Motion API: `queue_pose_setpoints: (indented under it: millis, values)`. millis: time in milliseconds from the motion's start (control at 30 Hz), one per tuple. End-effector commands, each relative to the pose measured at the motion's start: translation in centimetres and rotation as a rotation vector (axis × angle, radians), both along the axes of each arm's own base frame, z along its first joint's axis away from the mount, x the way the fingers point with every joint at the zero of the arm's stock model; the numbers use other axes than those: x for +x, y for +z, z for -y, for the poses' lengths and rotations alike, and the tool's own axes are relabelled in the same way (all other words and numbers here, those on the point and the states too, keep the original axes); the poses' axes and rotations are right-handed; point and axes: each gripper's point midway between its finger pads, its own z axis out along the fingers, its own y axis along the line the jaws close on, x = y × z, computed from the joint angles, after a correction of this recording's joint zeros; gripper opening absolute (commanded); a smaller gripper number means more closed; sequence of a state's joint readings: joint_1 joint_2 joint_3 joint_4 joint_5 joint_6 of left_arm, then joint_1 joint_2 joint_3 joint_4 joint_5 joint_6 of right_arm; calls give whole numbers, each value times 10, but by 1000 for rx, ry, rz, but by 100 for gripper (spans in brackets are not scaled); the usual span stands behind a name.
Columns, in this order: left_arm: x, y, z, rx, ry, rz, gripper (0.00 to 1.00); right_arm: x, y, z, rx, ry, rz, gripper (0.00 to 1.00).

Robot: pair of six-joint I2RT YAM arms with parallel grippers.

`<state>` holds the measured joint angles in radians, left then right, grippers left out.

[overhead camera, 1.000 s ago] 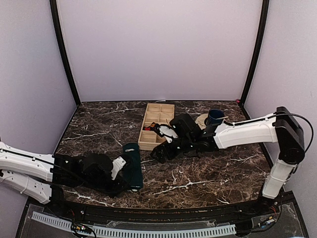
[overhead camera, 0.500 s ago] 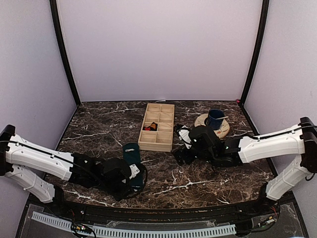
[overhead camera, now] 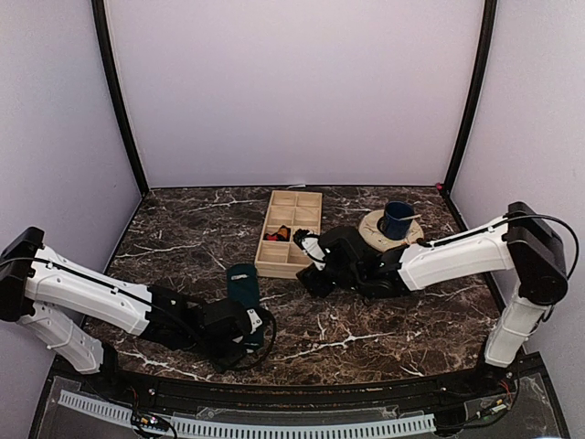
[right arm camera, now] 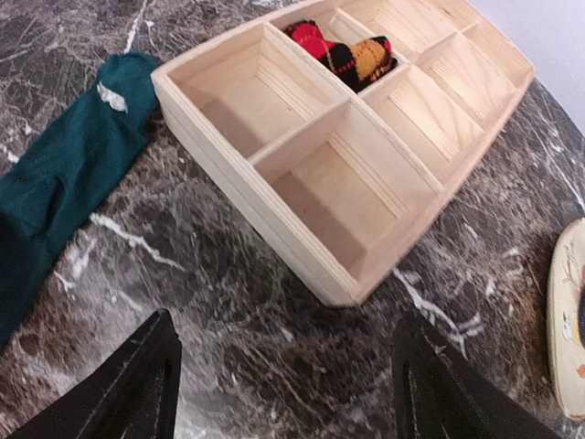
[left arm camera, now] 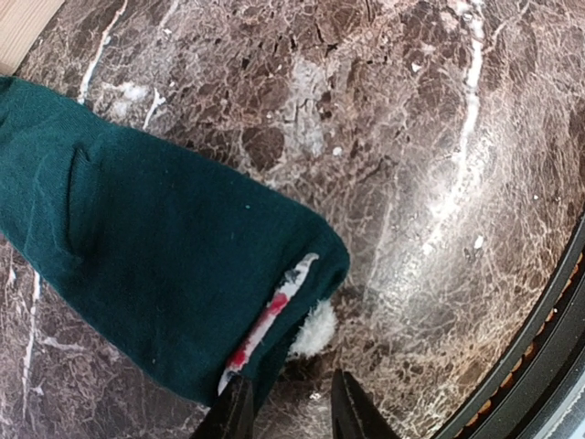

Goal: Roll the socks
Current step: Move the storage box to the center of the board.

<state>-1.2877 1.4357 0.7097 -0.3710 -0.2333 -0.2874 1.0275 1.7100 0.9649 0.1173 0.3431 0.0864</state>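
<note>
Teal sock (left arm camera: pixel 137 265) lies flat; argyle sock (right arm camera: pixel 345 50) looks balled.

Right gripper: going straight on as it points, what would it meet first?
Likely the near wall of the pale wooden compartment tray, ahead of the right gripper; depth is unclear.

wooden tray (overhead camera: pixel 279 268), blue mug (overhead camera: pixel 398 218)

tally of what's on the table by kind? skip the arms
socks: 2 (teal sock on the table, argyle sock in a tray compartment)
tray: 1
mug: 1
plate: 1
total: 5
</note>
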Motion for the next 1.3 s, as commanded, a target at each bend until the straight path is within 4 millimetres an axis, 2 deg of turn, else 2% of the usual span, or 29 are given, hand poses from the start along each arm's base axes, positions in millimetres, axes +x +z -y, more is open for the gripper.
queue_pose_setpoints:
  millis: [0,100,200,500,633,800,1033,1267]
  values:
    - [6,6,2,15,-1,38,32,22,7,-25,3,18,-10,75]
    - [6,2,2,24,-2,34,33,34,6,-37,-6,29,-25,77]
    - [5,-3,2,36,-1,23,30,44,-4,-41,-13,24,-66,79]
    - [3,-15,3,77,14,-6,21,53,-32,-48,-38,37,-156,78]
    - [4,-15,4,73,24,-7,17,55,-42,-41,-47,32,-184,73]
    - [4,-15,4,74,33,-12,14,56,-51,-30,-78,32,-214,52]
    - [5,-18,4,87,54,-17,13,52,-56,-13,-152,75,-214,35]
    - [4,-20,5,84,70,-32,13,51,-58,16,-266,123,-164,35]
